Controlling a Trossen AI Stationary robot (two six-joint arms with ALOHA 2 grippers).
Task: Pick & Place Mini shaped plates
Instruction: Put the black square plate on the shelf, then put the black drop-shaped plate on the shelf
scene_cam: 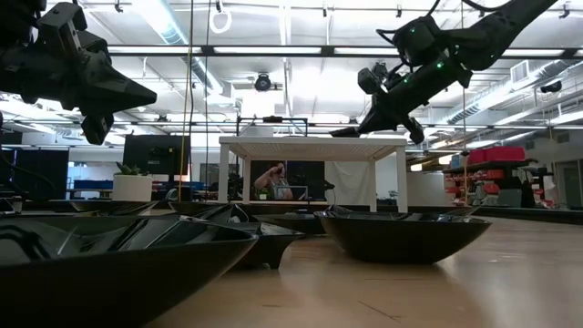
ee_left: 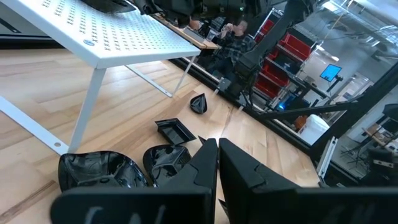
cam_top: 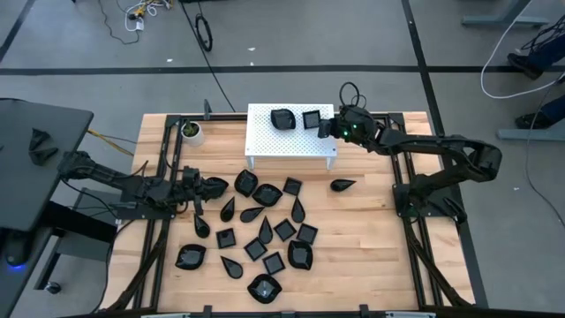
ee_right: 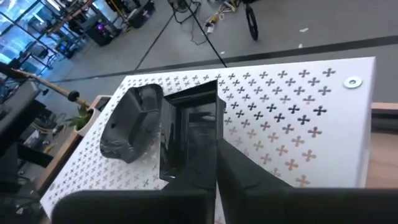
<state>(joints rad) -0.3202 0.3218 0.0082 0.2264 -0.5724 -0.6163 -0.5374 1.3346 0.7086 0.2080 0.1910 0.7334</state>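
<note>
Black mini shaped plates (cam_top: 265, 231) are scattered over the wooden bench (cam_top: 362, 256); two more are seen on the white perforated stand (cam_top: 265, 141). The right gripper (cam_top: 323, 124) is right by a square plate (ee_right: 189, 134) on that stand, beside a rounded plate (ee_right: 132, 123). The left gripper (cam_top: 212, 185) is held with fingers together above the bench plates.

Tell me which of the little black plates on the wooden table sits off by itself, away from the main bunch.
The teardrop plate right of the white perforated stand. It lies alone on bare wood; the others cluster left of it.
</note>
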